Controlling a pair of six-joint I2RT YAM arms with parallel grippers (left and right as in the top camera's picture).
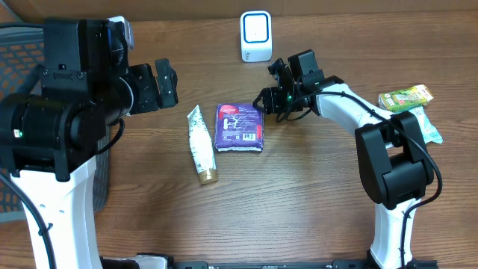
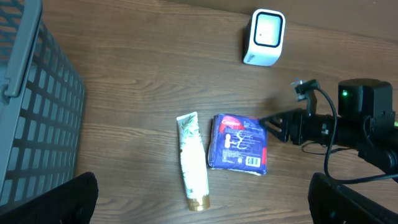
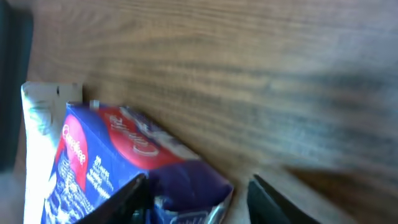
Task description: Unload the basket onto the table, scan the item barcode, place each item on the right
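The blue-purple packet (image 1: 239, 127) is laid flat on the wooden table (image 1: 299, 202), just beside a white tube (image 1: 200, 143), with the white scanner (image 1: 256, 36) set beyond it. Its right corner is straddled by the right gripper (image 1: 263, 101), whose jaws are spread, one of the fingers (image 3: 267, 199) being kept clear of it. The left gripper (image 1: 167, 84) is held wide apart, empty, off to the left.

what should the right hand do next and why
Probably close on the blue packet: the right hand straddles a corner of it with a gap showing on one side, so it isn't gripped yet. Lifting toward the scanner would come after.
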